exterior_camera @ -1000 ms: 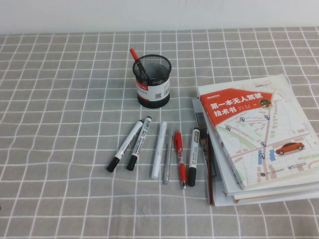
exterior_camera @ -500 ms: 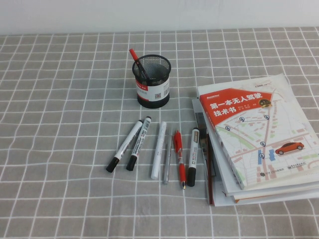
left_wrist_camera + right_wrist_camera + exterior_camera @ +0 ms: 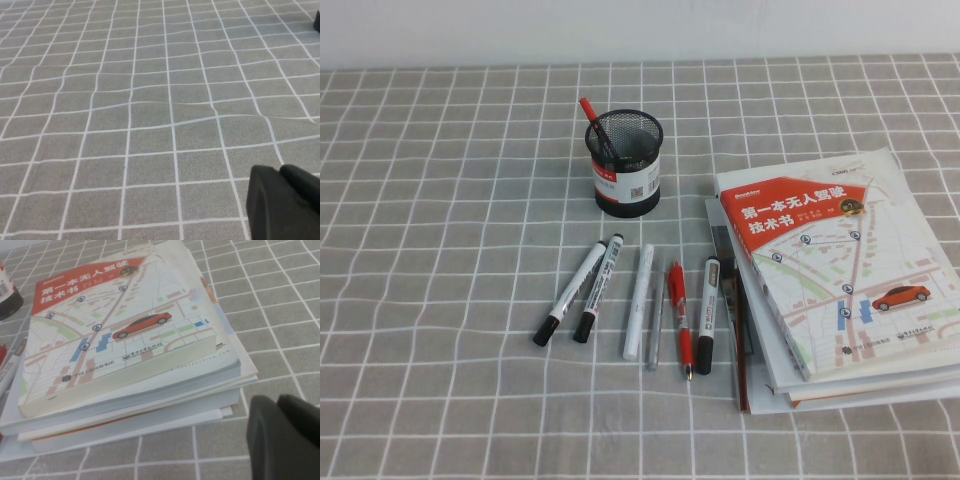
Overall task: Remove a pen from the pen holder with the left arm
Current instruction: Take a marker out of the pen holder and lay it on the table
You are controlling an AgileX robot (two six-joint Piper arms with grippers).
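A black mesh pen holder (image 3: 624,162) stands upright behind the middle of the checked cloth. A red pen (image 3: 596,124) leans out of it to the left. Neither arm shows in the high view. In the left wrist view my left gripper (image 3: 279,170) hovers low over bare checked cloth, its black fingers pressed together with nothing between them. My right gripper (image 3: 276,400) is shut too, beside the near corner of the book stack (image 3: 120,335). The pen holder's base (image 3: 7,295) shows at the edge of the right wrist view.
Several loose markers and pens (image 3: 640,300) lie in a row in front of the holder, among them a red pen (image 3: 680,318). A stack of books (image 3: 830,270) fills the right side. Grey checked cloth (image 3: 430,250) covers the table.
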